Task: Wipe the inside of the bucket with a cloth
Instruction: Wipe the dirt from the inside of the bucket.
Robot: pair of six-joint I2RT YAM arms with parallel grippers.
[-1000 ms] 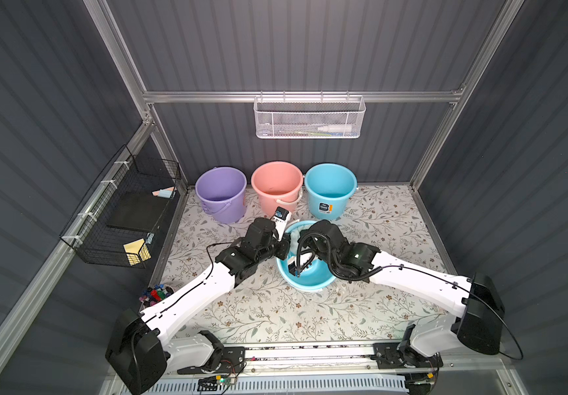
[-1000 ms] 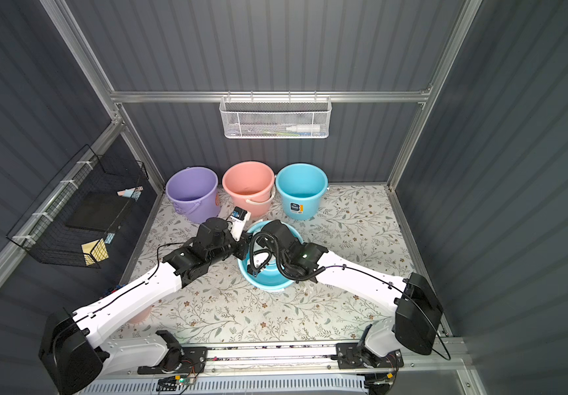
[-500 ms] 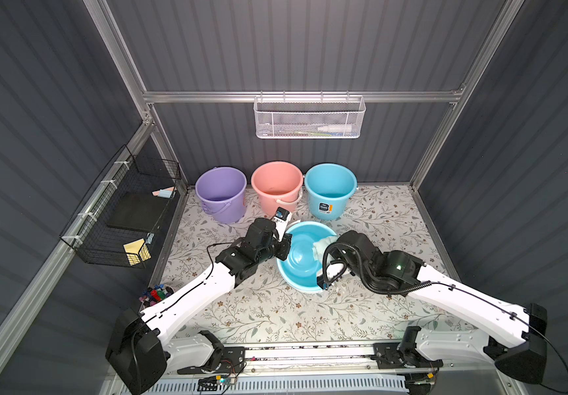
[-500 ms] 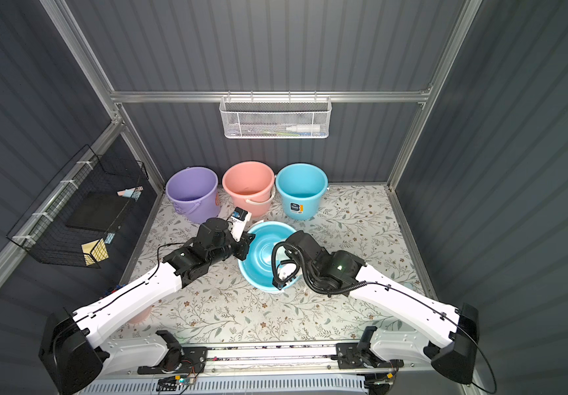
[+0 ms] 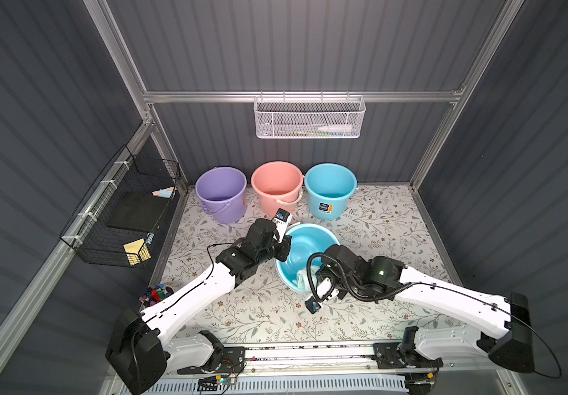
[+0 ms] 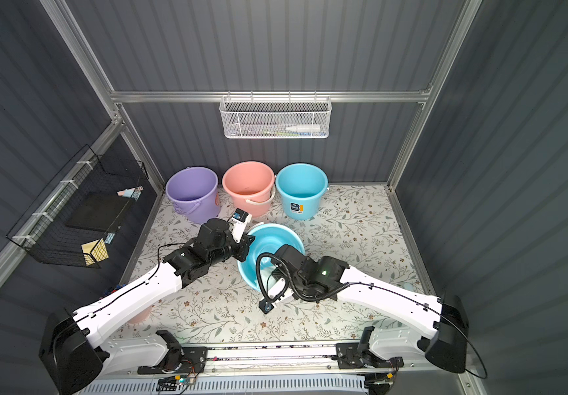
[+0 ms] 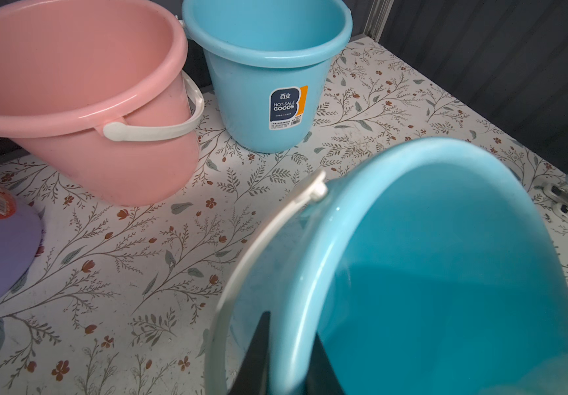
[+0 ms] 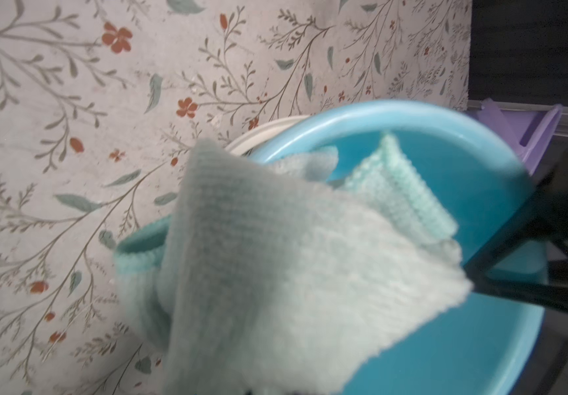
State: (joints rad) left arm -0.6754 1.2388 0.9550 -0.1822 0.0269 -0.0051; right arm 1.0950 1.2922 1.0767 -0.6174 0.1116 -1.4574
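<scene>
Nearest the front rail, the right gripper [image 5: 311, 276] is clenched on the cloth [image 8: 292, 256], a pale mint knitted rag bunched into a loose fold that lies over the near rim of the bucket [image 5: 304, 241]. That bucket is mid-table on the flowered table [image 5: 378, 232], tipped so its mouth faces up and toward the front; how much of its base touches the surface I cannot tell. At its far left rim the left gripper [image 7: 287, 366] is clamped on the wall, one finger inside and one outside, just beside the white handle [image 7: 258, 239], which lies slack against the side.

The cloth looks soft, light and limp, so it should drape and trail instead of pushing. A pinch on a thick bunched fold would probably give a usable pad. The bucket looks like thin, smooth plastic: light, slippery, likely to flex and skate away under a wiping push unless it is braced. Its rolled rim seems the stiffest place to grip; the swinging handle would give poor control.

Further back, against the wall, stand a purple bucket [image 5: 221, 195], a pink bucket [image 5: 277, 186] and a labelled blue bucket [image 5: 330, 191], all upright, with a white wire basket [image 5: 310, 119] hung above them
</scene>
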